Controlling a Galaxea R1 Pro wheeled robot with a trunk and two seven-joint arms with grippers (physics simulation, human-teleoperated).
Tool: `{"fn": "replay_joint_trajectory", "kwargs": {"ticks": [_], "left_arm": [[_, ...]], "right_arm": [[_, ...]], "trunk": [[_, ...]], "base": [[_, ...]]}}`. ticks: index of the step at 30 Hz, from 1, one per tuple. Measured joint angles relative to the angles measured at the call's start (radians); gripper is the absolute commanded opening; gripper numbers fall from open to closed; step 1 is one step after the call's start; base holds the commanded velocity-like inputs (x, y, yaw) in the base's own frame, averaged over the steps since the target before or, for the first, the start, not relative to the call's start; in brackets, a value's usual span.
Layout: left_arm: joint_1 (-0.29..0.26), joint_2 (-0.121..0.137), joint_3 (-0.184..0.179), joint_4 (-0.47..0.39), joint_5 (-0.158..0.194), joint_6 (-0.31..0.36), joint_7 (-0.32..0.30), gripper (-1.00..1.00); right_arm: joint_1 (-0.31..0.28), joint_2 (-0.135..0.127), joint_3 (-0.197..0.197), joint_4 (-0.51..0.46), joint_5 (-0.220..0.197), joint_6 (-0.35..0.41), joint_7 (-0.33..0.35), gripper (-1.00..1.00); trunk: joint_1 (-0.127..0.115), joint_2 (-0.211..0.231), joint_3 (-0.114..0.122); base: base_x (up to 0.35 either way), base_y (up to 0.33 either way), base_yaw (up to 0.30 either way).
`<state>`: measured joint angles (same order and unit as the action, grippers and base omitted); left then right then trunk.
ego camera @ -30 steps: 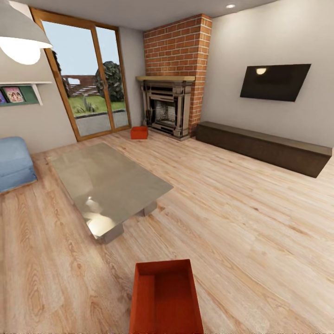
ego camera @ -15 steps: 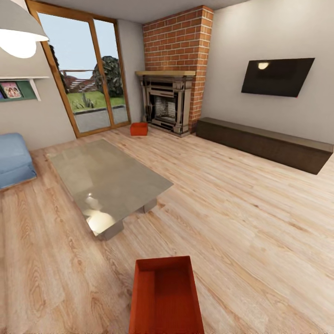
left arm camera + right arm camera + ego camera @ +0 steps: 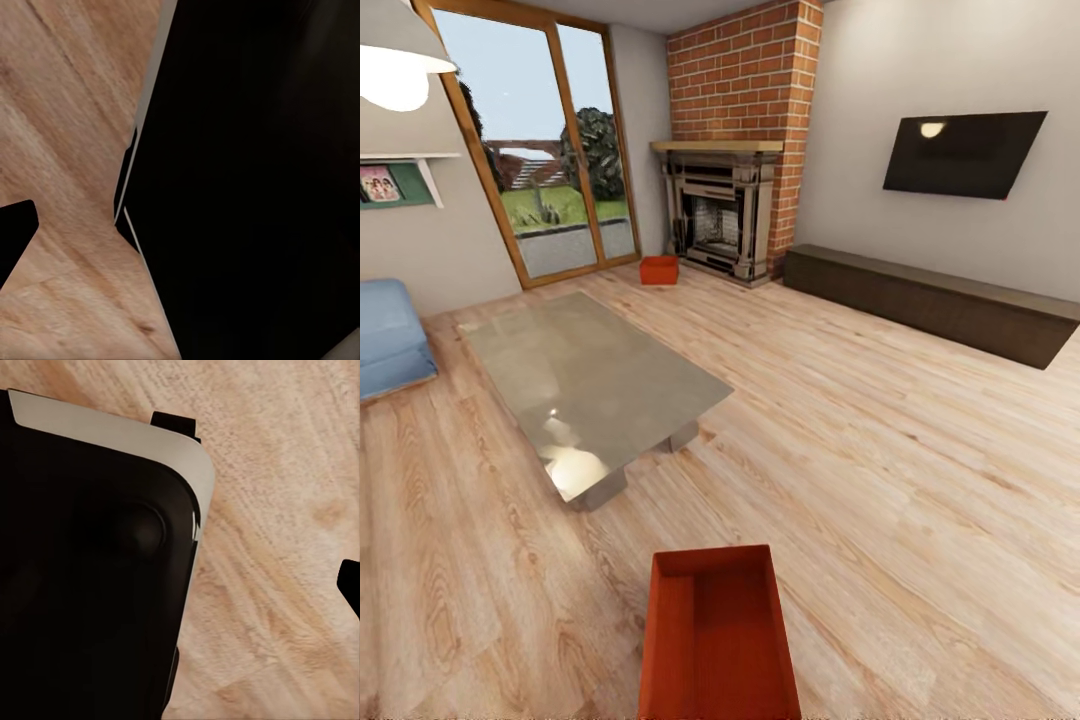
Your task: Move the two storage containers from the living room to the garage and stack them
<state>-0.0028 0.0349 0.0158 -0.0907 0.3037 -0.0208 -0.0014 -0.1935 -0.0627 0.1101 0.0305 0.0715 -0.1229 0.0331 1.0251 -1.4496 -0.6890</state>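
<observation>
Two orange-red storage containers stand on the living room's light wood-plank floor. The near container sits open-topped and empty, right below me at the bottom of the head view. The far container rests beside the brick fireplace. My left gripper hangs over bare planks next to my dark body, with one black fingertip at the picture's edge. My right gripper also hangs over planks, its fingertip at the edge. Both look open and hold nothing. The garage is out of view.
A grey glass-topped low table stands ahead on the left, between me and the glass doors. A blue seat is at far left. A long dark bench runs under the wall TV. Open floor lies to the right.
The whole head view has shifted, with everything sliding slightly up the picture, so the camera moved. Neither container has moved on the floor.
</observation>
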Motion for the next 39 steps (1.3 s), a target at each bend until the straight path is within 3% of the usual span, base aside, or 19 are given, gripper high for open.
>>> {"fn": "replay_joint_trajectory", "kwargs": {"ticks": [39], "left_arm": [[0.0,0.0,0.0,0.0,0.0,0.0,0.0,1.0]], "right_arm": [[0.0,0.0,0.0,0.0,0.0,0.0,0.0,1.0]], "trunk": [[0.0,0.0,-0.064]], "base": [[0.0,0.0,0.0]]}}
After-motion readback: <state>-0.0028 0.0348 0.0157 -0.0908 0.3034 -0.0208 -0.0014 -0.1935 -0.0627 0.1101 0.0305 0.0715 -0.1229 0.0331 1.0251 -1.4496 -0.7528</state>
